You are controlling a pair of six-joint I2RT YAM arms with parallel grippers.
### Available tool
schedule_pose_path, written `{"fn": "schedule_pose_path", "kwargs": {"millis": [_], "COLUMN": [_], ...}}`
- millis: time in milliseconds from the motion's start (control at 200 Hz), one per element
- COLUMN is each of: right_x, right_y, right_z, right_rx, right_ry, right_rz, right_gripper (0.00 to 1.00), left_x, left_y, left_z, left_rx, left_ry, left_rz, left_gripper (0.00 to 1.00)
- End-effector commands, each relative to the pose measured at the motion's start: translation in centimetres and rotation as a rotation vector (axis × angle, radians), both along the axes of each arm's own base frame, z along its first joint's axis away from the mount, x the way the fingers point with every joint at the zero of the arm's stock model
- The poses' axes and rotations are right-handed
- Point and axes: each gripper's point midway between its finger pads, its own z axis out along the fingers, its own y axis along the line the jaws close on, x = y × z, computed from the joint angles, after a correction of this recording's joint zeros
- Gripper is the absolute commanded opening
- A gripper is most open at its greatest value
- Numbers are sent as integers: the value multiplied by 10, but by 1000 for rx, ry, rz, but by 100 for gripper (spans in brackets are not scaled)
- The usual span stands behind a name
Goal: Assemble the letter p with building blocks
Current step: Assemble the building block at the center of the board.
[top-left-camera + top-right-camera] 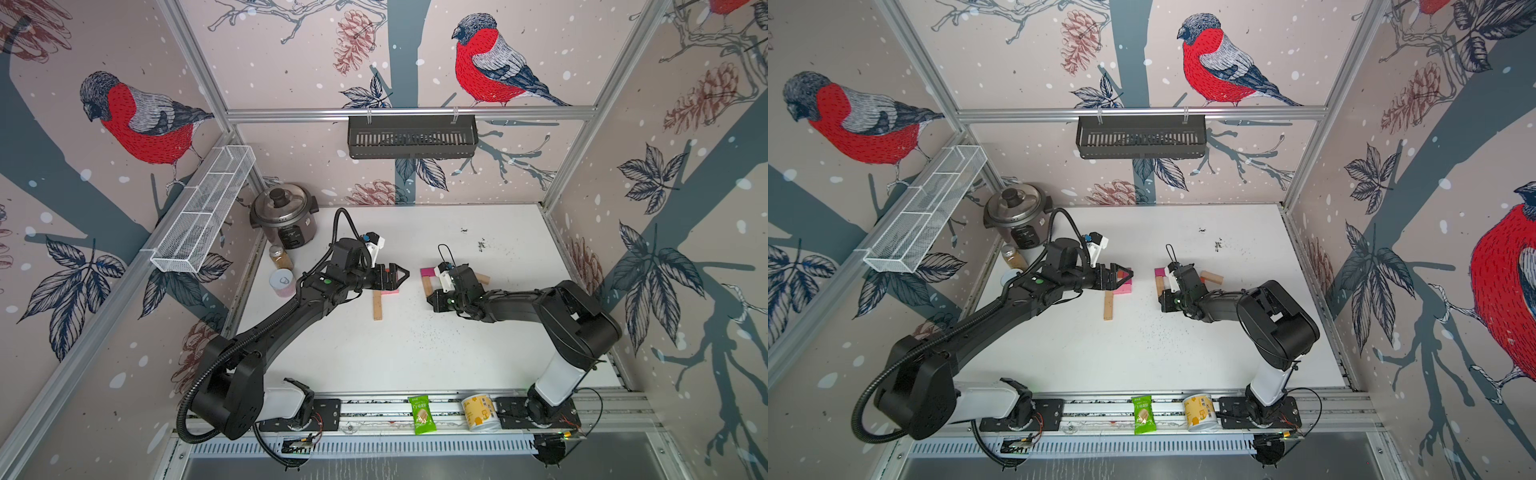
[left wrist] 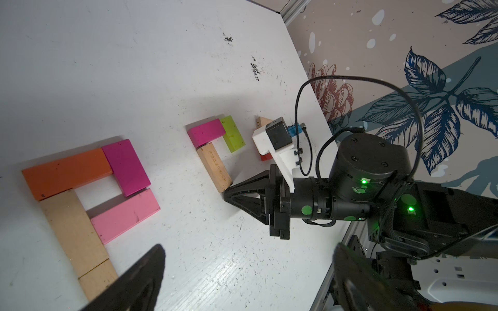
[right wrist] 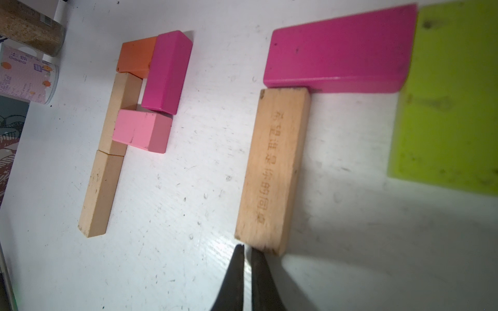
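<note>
Several building blocks form a P shape: an orange block (image 2: 67, 172), a magenta block (image 2: 126, 167), a pink block (image 2: 125, 215) and two wood bars (image 2: 71, 229) end to end. My left gripper (image 2: 249, 247) hangs open above this shape (image 1: 390, 292), holding nothing. To its right lie a second magenta block (image 3: 339, 51), a lime green block (image 3: 444, 94) and a wood bar (image 3: 275, 172), set as a corner. My right gripper (image 3: 248, 249) is shut and empty, its tips at the near end of that bar (image 1: 427, 286). A red block (image 2: 265, 157) is partly hidden behind the right wrist.
A rice cooker (image 1: 284, 214), a jar (image 1: 280, 255) and a paper cup (image 1: 282, 282) stand at the back left. A loose wood piece (image 1: 482, 278) lies right of the right wrist. A green snack packet (image 1: 422, 415) and a can (image 1: 480, 413) rest on the front rail.
</note>
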Motion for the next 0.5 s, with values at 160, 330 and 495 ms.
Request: {"fn": "schedule_pose_path", "kwargs": {"millis": [160,330,495], "right_x": [-5,-5,-6], "right_y": [-4,-4,-2], "right_z": [-10,-10,-6], "right_rx": [-31,-32,-22], "right_ry": [38,39,32], "right_rz": [-4,-1,8], "right_gripper": [12,12,14], "left_x": [2,2,1], "left_y": [-1,-1,-1], "left_z": [8,9,9], "left_rx": [-12,-13,-14], "left_ry": [-30,-32,-33], "left_rz": [-10,-11,-12], "left_gripper": [96,97,96]}}
